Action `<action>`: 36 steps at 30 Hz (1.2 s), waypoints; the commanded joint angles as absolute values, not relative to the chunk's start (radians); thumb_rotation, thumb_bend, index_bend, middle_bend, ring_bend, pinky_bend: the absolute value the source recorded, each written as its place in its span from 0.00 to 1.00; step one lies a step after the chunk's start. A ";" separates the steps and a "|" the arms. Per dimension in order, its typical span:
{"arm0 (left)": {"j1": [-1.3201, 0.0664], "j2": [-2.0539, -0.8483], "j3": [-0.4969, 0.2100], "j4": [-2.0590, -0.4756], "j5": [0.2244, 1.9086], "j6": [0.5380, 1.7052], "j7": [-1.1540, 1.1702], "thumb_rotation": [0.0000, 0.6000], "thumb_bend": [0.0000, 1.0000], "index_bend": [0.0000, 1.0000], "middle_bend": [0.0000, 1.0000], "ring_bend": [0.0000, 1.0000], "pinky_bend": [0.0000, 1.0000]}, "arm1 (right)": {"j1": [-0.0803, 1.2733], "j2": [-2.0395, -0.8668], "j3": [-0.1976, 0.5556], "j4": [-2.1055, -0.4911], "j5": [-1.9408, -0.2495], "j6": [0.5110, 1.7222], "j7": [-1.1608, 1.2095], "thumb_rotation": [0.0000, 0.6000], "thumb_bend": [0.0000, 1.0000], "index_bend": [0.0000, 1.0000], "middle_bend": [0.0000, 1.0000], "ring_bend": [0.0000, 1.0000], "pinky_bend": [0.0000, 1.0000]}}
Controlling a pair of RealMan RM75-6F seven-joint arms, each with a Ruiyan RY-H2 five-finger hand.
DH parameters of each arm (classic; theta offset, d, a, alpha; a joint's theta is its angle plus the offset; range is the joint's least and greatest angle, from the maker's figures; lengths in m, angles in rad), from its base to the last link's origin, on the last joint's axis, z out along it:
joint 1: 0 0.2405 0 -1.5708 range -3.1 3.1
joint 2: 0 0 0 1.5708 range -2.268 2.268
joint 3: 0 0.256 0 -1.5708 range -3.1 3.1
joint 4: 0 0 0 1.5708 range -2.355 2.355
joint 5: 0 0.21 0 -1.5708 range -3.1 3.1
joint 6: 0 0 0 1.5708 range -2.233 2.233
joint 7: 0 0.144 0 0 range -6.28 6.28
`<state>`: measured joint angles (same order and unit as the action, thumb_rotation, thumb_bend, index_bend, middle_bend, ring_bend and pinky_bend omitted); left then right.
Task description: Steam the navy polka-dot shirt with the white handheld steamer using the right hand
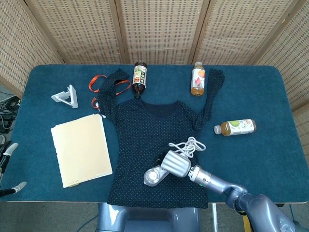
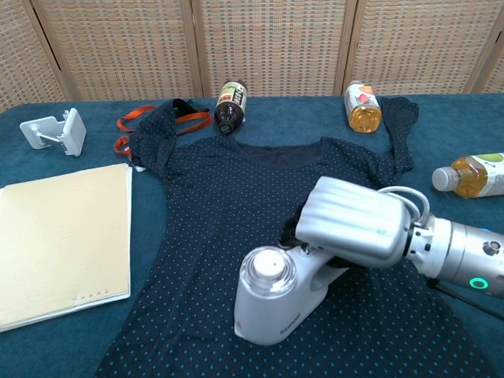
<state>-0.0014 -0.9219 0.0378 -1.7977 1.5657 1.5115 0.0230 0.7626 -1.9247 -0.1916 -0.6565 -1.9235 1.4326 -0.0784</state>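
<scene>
A table (image 1: 280, 96) covered in dark teal fabric fills most of the head view. Behind it stands a folding screen (image 1: 159, 29) of woven tan cane panels set in pale wooden frames; its panels angle in around the left and right ends of the table. In the chest view the same screen (image 2: 276, 39) runs across the whole background. Grey floor (image 1: 58, 215) shows below the table's front edge, with a yellow strip (image 1: 245, 215) at lower right. Lighting is even and soft.
</scene>
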 commanded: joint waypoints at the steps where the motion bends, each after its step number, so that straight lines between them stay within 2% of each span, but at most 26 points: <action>1: 0.000 -0.921 0.038 -1.796 1.566 1.513 0.020 1.00 0.00 0.00 0.00 0.00 0.00 | 0.770 -1.918 -0.209 -0.700 -1.952 1.435 -0.121 1.00 1.00 0.87 0.72 0.72 0.94; 9: 0.000 -0.919 0.038 -1.787 1.565 1.512 0.008 1.00 0.00 0.00 0.00 0.00 0.00 | 0.755 -1.890 -0.194 -0.683 -1.923 1.396 -0.133 1.00 1.00 0.87 0.72 0.72 0.94; 23: -0.004 -0.923 0.040 -1.799 1.571 1.507 0.030 1.00 0.00 0.00 0.00 0.00 0.00 | 0.676 -1.788 -0.198 -0.527 -1.878 1.436 -0.015 1.00 1.00 0.87 0.72 0.72 0.94; 32: -0.005 -0.926 0.041 -1.811 1.573 1.504 0.050 1.00 0.00 0.00 0.00 0.00 0.00 | 0.705 -1.794 -0.134 -0.536 -1.839 1.464 0.019 1.00 1.00 0.87 0.72 0.72 0.94; 36: -0.004 -0.924 0.038 -1.806 1.565 1.506 0.039 1.00 0.00 0.00 0.00 0.00 0.00 | 0.753 -1.817 -0.084 -0.578 -1.807 1.419 -0.012 1.00 1.00 0.87 0.72 0.72 0.94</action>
<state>-0.0045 -0.9249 0.0393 -1.8080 1.5670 1.5048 0.0425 0.7350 -1.8050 -0.1030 -0.5577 -1.8246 1.4437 0.0040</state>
